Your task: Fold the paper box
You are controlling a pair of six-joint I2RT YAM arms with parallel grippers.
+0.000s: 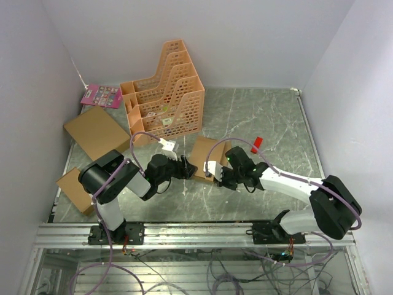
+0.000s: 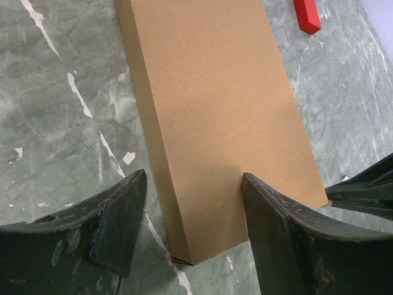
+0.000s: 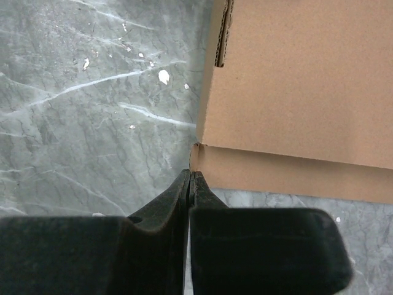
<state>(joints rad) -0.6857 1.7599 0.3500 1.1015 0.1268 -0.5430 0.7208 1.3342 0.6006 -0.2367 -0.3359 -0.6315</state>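
Left gripper (image 2: 193, 178) released, fingers spread: I see one just outside paper box (image 2: 215, 92) side wall, other over its top face. Right gripper (image 3: 191, 177) clenched on thin edge of box flap, tips touching box corner. Box lies flat mid-table (image 2: 55, 110) between both grippers, near orange file rack (image 1: 166, 92); red block (image 2: 306, 15) near far corner.
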